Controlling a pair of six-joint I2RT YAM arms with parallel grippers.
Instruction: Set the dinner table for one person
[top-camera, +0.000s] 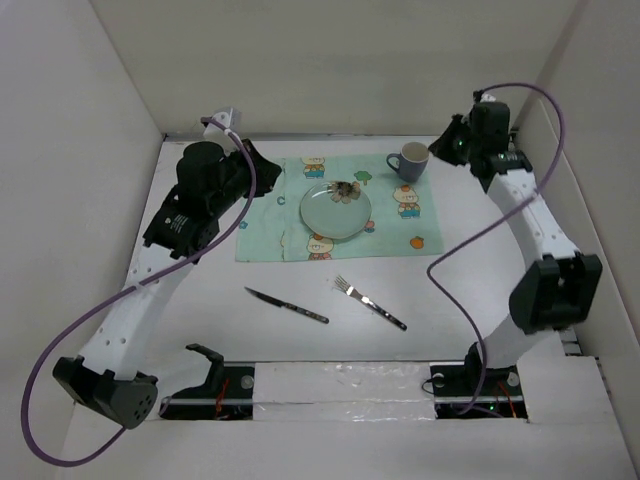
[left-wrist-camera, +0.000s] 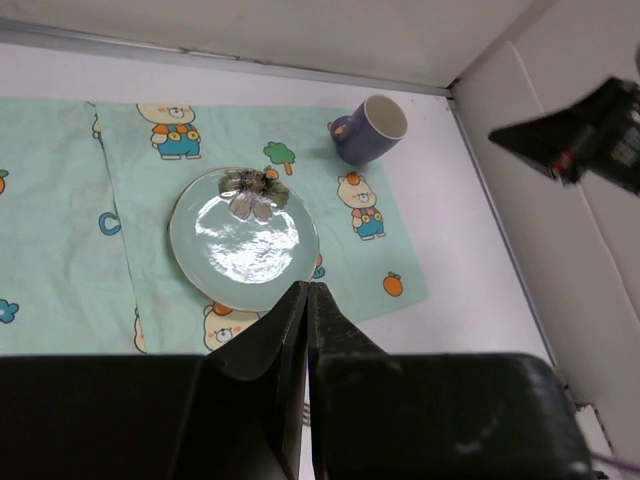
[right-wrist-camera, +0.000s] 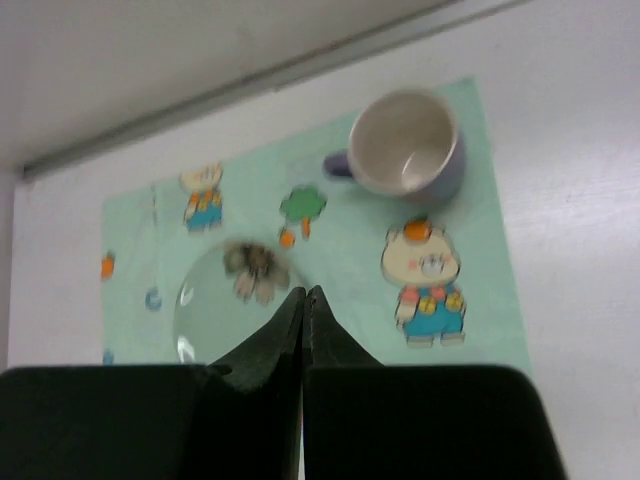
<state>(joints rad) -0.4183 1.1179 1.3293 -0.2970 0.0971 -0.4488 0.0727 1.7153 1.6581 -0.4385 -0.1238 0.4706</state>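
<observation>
The white worktop (top-camera: 440, 290) fills most of the top view, from the arm bases at the bottom up to the back wall. A mint-green placemat (top-camera: 265, 235) with little bears on it lies in the upper middle. A round pale plate (top-camera: 335, 211) sits on the placemat, with a flower painted near its top edge. A purple cup (top-camera: 409, 160) stands upright at the upper right corner of the placemat, apart from the plate. Below the placemat, a knife (top-camera: 287, 305) and a fork (top-camera: 370, 303) lie on the bare worktop, near each other but not touching. The left end effector (left-wrist-camera: 307, 295) is pressed together and holds nothing. It is at the upper left of the top view, by the placemat's left edge. The right end effector (right-wrist-camera: 303, 297) is pressed together too and holds nothing. It is at the upper right, near the cup.
</observation>
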